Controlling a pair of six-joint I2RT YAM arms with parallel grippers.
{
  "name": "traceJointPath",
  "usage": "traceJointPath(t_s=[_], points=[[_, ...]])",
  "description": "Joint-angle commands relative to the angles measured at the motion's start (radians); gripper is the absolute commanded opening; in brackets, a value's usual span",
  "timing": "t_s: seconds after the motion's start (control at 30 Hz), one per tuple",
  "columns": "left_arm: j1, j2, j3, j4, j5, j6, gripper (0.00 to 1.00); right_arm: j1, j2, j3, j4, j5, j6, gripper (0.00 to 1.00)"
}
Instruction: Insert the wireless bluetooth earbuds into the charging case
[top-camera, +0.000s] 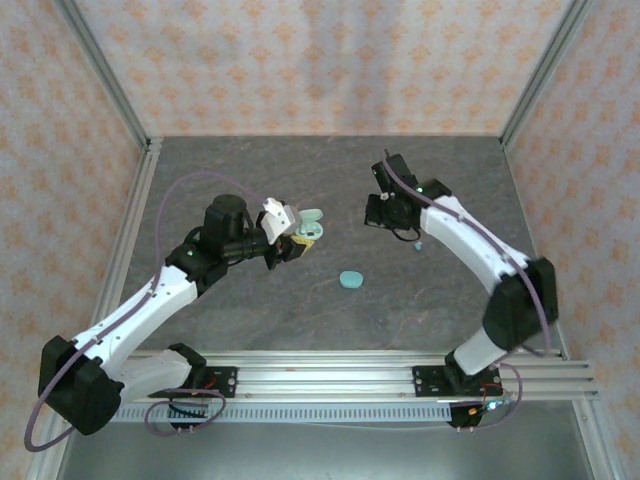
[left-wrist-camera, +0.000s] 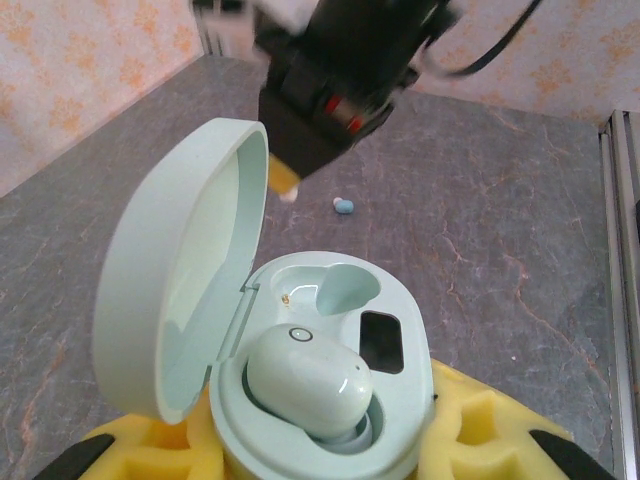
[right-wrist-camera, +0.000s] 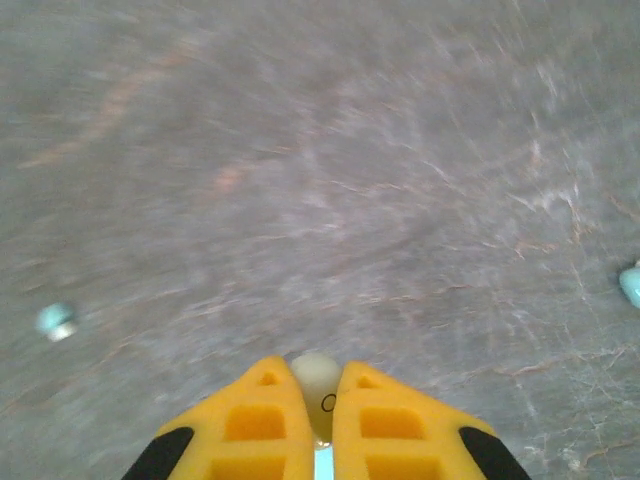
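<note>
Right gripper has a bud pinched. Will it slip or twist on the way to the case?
The earbud looks small, rounded and smooth, so it may well slip. The right gripper pinches it at its very tips, so it could twist or pop out. It is probably light; a slow carry seems wise.

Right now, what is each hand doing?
Left hand: closed on the open charging case.
Right hand: closed on an earbud.

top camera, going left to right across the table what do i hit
open charging case in the left hand -> mint oval case lying flat -> right hand pinching an earbud -> loose earbud
</note>
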Motion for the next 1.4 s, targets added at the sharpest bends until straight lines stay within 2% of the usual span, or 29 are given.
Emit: traceJointPath(t_s=[0.0,0.23,0.43,0.67,1.37], points=[[-0.003,-0.031,0.014,0.028,0.006,-0.006,0.09,0.087,-0.135,0.01,0.019,0.087,-0.089,0.01],[-0.003,-0.025,0.017,0.052,0.023,-0.034,0.09,0.266,-0.288,0.01,0.12,0.144,-0.196,0.0],[-0.003,-0.025,0.023,0.051,0.029,-0.048,0.09,0.332,-0.295,0.007,0.179,0.119,-0.246,0.0],[-0.002,-0.033,0.021,0.058,0.035,-0.067,0.09,0.352,-0.249,0.018,0.227,0.034,-0.297,0.01],[-0.003,-0.038,0.031,0.052,0.046,-0.074,0.09,0.363,-0.189,-0.001,0.199,-0.023,-0.408,0.01]])
